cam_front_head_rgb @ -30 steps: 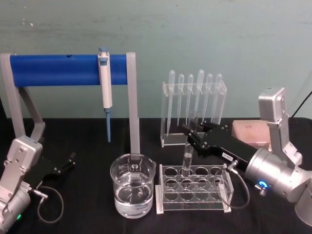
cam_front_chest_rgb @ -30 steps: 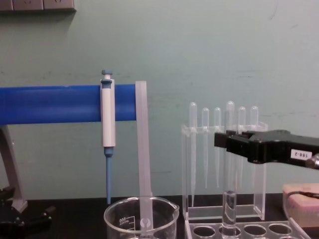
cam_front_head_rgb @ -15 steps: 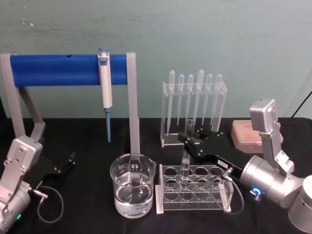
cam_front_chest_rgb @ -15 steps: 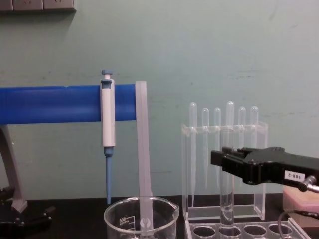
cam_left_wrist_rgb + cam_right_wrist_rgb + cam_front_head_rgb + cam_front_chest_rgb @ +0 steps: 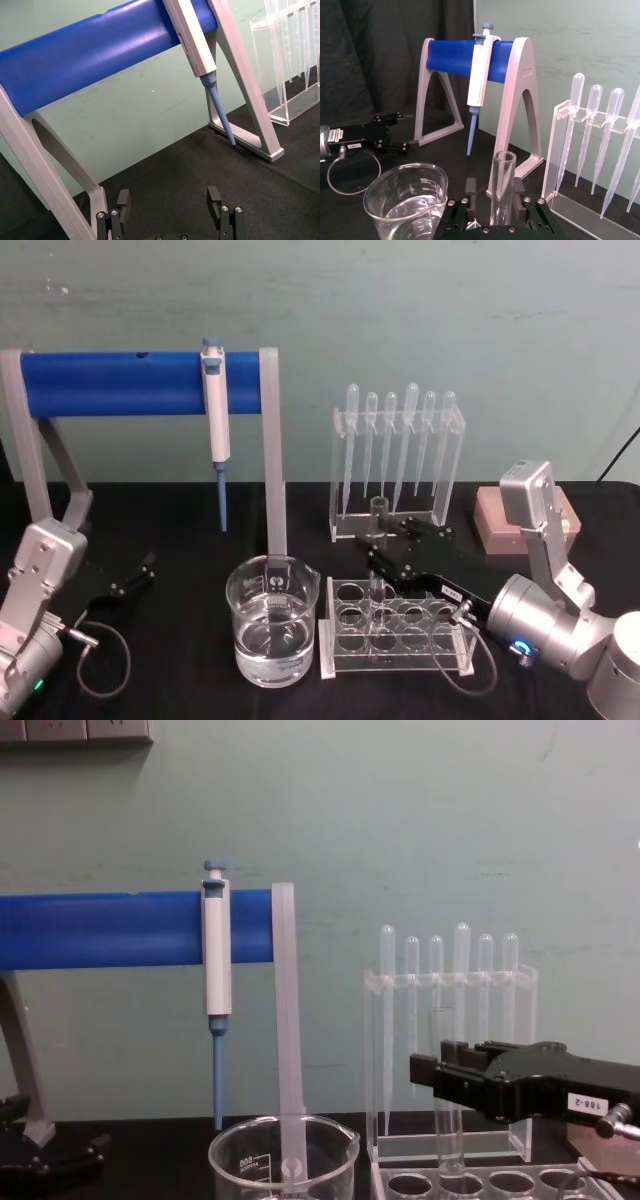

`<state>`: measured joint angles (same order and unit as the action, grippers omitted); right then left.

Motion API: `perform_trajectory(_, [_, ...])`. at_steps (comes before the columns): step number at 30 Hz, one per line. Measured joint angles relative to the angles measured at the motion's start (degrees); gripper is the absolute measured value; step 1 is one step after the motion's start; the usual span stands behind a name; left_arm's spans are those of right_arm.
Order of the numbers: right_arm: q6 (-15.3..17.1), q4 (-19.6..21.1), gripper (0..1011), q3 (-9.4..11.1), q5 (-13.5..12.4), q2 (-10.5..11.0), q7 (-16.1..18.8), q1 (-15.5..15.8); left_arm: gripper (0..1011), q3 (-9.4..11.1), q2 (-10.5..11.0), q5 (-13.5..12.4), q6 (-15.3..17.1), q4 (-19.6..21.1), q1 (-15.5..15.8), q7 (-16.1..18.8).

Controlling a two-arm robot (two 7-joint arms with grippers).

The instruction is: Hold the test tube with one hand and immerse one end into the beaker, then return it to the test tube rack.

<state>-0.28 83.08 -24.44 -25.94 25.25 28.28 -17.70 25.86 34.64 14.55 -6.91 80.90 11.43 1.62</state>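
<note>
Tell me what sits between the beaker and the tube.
In the head view only the acrylic rack's left end lies between the beaker and the tube, which stands in the right gripper.

On the table (image 5: 180,640), the beaker (image 5: 272,632) stands left of the tube rack (image 5: 396,632), just beside it. The test tube (image 5: 379,540) stands upright over the rack's back row, with the right claw (image 5: 385,562) opening around it from the right. Behind the rack stands the pipette holder (image 5: 397,465). The micropipette (image 5: 215,415) hangs on the stand (image 5: 140,385) at back left. The left claw (image 5: 135,575) rests at the table's left, well apart from the beaker.
</note>
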Motion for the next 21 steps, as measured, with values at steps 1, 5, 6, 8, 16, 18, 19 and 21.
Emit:
perform_trajectory(1, [0.11,0.00,449,0.01,0.08,-0.02,0.01,0.07,1000,0.00,0.00,0.00,0.00,0.00,0.00,0.00])
perform_trajectory(5, [0.29,0.60,574,0.37,0.04,0.10,0.03,0.65,1000,0.00,0.00,0.00,0.00,0.00,0.00,0.00])
perform_trajectory(6, [0.30,0.89,629,0.50,-0.03,0.19,0.02,0.88,1000,0.00,0.00,0.00,0.00,0.00,0.00,0.00])
perform_trajectory(8, [0.20,2.09,677,1.18,-0.33,0.62,-0.13,1.94,1000,0.00,0.00,0.00,0.00,0.00,0.00,0.00])
perform_trajectory(16, [-2.12,8.86,900,5.68,-1.00,3.28,-3.24,9.08,1000,0.00,0.00,0.00,0.00,0.00,0.00,0.00])
perform_trajectory(18, [-2.63,9.83,977,6.54,-1.01,3.79,-3.67,10.62,1000,0.00,0.00,0.00,0.00,0.00,0.00,0.00])
perform_trajectory(19, [-2.86,10.19,977,6.98,-1.01,4.03,-3.87,11.39,1000,0.00,0.00,0.00,0.00,0.00,0.00,0.00])
perform_trajectory(21, [-3.53,10.80,1000,8.31,-1.01,4.70,-4.29,13.54,1000,0.00,0.00,0.00,0.00,0.00,0.00,0.00])
